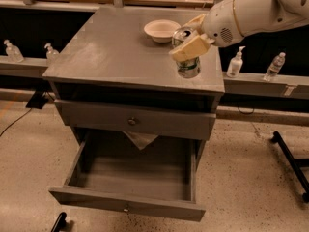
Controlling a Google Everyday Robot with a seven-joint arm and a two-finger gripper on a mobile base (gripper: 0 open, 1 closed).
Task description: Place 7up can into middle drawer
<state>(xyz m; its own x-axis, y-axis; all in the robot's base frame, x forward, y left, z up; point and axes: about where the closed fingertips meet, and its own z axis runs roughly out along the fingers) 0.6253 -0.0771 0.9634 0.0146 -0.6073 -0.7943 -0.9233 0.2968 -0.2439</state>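
Observation:
The 7up can [188, 67], green and white with a silver top, is held in my gripper [186, 43], which is shut on its upper part. The can is tilted a little and sits at or just above the cabinet top [111, 47], near its front right edge. The tan fingers [192, 47] cover the can's upper half. The middle drawer [120, 203] is pulled open below, its grey board tray bare, with a small knob on its flat front. It lies lower and to the left of the can.
A white bowl [161, 29] stands on the cabinet top behind the can. A closed grey drawer front with a knob [131, 122] is above the open drawer. Small bottles [235, 64] line a ledge behind the cabinet. A black stand leg [289, 161] lies on the floor at right.

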